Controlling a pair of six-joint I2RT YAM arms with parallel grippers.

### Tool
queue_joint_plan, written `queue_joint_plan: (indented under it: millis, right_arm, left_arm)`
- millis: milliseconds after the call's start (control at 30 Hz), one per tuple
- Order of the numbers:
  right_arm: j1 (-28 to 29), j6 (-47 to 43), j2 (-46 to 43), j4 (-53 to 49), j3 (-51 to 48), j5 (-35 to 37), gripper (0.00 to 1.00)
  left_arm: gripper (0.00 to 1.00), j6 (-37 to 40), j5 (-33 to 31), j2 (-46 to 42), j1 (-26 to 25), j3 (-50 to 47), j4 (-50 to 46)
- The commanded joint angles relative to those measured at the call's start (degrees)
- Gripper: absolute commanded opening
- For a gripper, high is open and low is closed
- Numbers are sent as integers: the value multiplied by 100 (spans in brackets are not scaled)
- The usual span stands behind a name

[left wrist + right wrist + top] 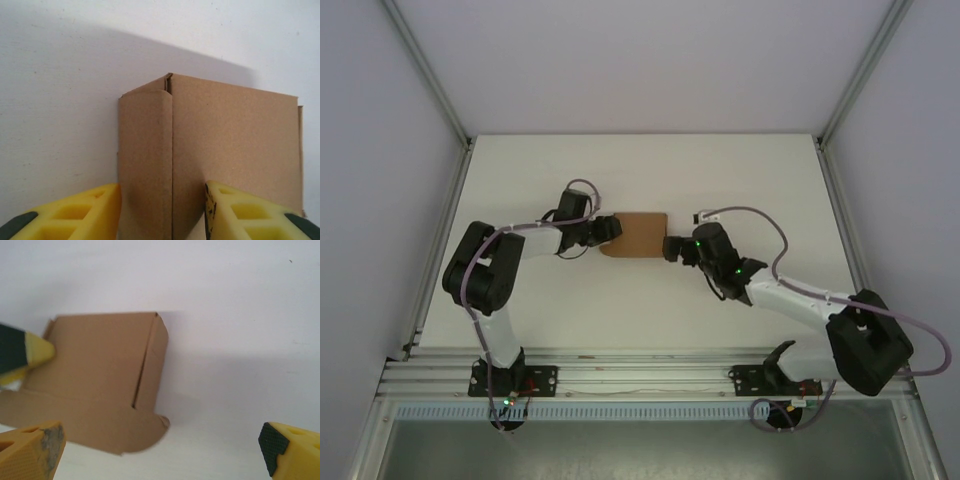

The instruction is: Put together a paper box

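Paper box within left pincer

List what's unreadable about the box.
- Left wrist view: brown cardboard paper box is cut off at the bottom edge; whether the left end effector grips it is unclear.
- Top view: folds too small; that end effector overlaps one box end.
- Right wrist view: yellow finger covers box's left edge.

Centre frame from above, the plain brown cardboard paper box lies on the white flat table; my left gripper straddles its left end; my right gripper sits just beside its right edge.
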Motion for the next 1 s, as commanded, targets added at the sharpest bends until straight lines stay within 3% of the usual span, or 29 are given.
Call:
queue_joint_plan:
  millis: [0,200,433,633,733,967]
  right_arm:
    - [-301,766,286,-251,481,-740,100]
    - [-853,1383,1289,-393,1126,-2045,100]
    - [-1096,1452,2361,-265,1869,-3107,100]
    - [-1213,1688,2983,17,2163,-3792,98]
    - [-1231,1653,3189,182,2325,-4292,96]
    - [-1223,2181,3850,1262,2639,-5431,79]
  left_arm:
    - [41,-149,229,248,136,-310,197]
    - [30,-394,588,248,354,-639,806]
    - [17,-776,965,261,536,-1024,1650]
    - [17,-1073,1368,335,749,-1365,2489]
    - [17,-1009,1450,327,754,-1334,2415]
    - [20,-850,1575,336,753,-1238,2370]
